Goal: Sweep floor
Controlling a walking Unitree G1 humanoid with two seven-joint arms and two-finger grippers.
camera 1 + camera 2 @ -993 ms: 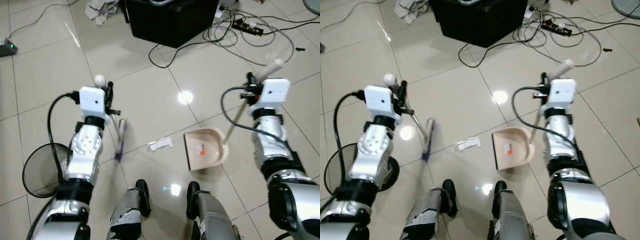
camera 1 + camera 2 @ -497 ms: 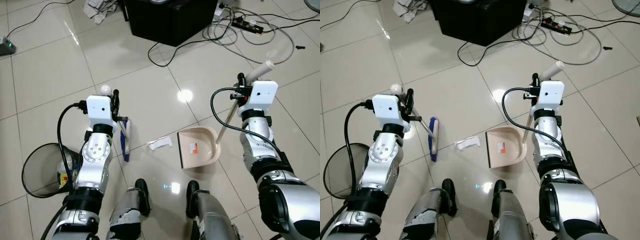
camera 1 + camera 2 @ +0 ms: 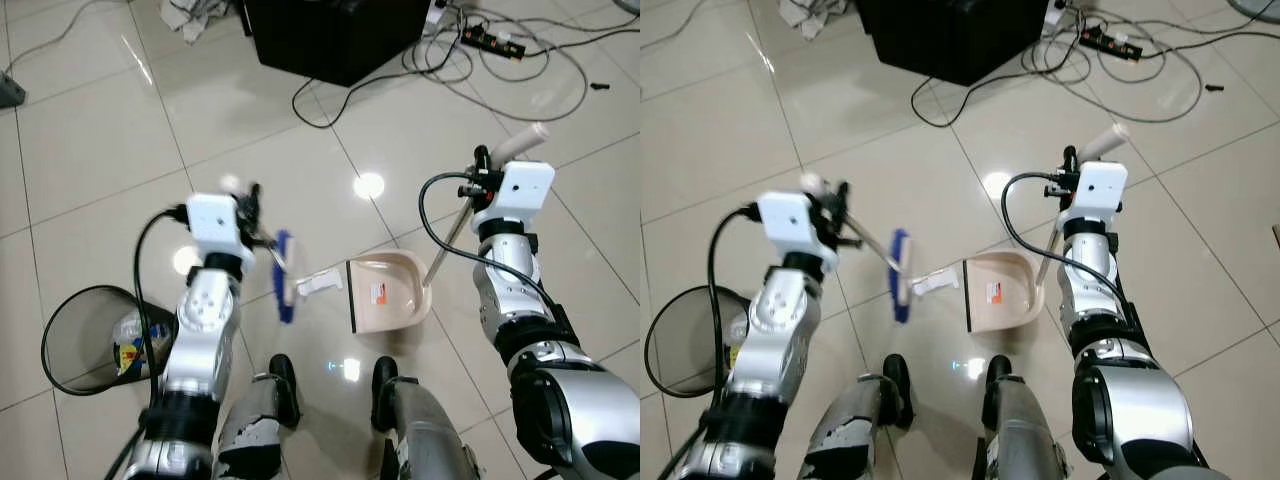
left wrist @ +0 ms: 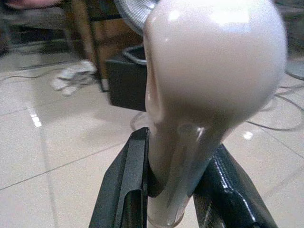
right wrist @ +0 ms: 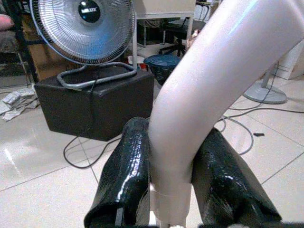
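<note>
Left gripper (image 4: 173, 190): clamped on the broom handle (image 4: 204, 95).
Broom head (image 3: 284, 276): blue, on the tile floor (image 3: 90, 160), touching the white scrap (image 3: 318, 283).
Right gripper (image 5: 173, 190): clamped on the dustpan handle (image 5: 209, 80).
Dustpan (image 3: 388, 292): beige, beside the scrap.
Wire bin (image 3: 95, 335): at the robot's left.

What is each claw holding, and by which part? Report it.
The left claw grips the broom by the rounded top end of its handle. The right claw grips the dustpan by the upper end of its long handle.
</note>
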